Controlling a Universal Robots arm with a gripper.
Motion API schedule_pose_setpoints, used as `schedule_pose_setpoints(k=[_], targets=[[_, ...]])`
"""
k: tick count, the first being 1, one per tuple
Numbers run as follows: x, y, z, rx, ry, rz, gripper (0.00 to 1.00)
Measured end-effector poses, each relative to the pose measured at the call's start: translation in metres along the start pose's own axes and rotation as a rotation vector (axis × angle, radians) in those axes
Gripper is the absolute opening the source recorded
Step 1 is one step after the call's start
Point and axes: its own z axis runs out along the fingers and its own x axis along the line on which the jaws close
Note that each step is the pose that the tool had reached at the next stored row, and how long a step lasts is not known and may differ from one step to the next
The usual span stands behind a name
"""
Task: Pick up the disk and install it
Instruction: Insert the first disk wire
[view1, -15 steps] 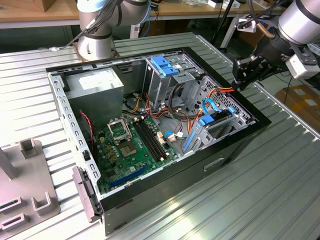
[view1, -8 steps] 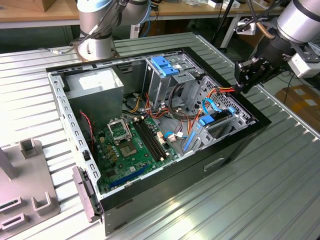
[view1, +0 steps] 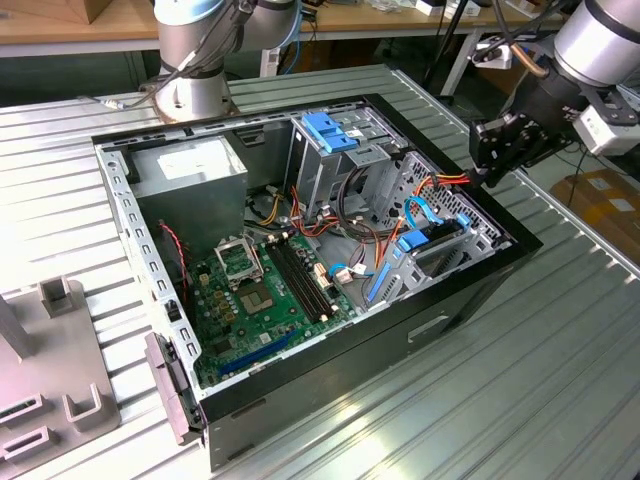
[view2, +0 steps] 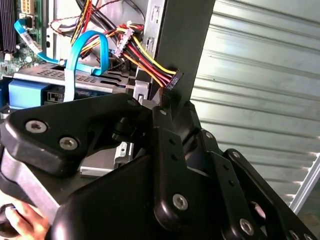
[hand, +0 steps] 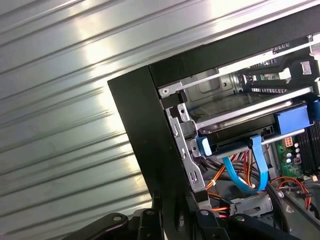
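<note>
You're hovering the gripper (view1: 490, 160) over the case corner; fingers are partly open. The disk (hand: 240, 142) is sitting in the drive cage (view1: 440, 225), blue rail showing. Likely dense, rigid and shock-sensitive, so be gripping the rail edges, not the cables.

Ribbed metal tabletop (view1: 560, 370); wooden workbench (view1: 60, 25) behind, cardboard box (view1: 600, 195) beside.

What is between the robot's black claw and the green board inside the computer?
In the exterior view, the metal drive cage with its orange and blue cables sits between the gripper and the green board, just inside the black case wall.
</note>
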Motion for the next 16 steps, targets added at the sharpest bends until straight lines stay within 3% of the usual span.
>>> schedule_pose_setpoints(k=[6,10,16], targets=[[-0.0047,-0.0002,0.0001,-0.0001,0.0017,0.008,0.30],[-0.0055,-0.0005,0.0004,-0.0017,0.0084,0.048,0.30],[-0.0087,-0.0037,0.0015,-0.0013,0.0086,0.050,0.30]])
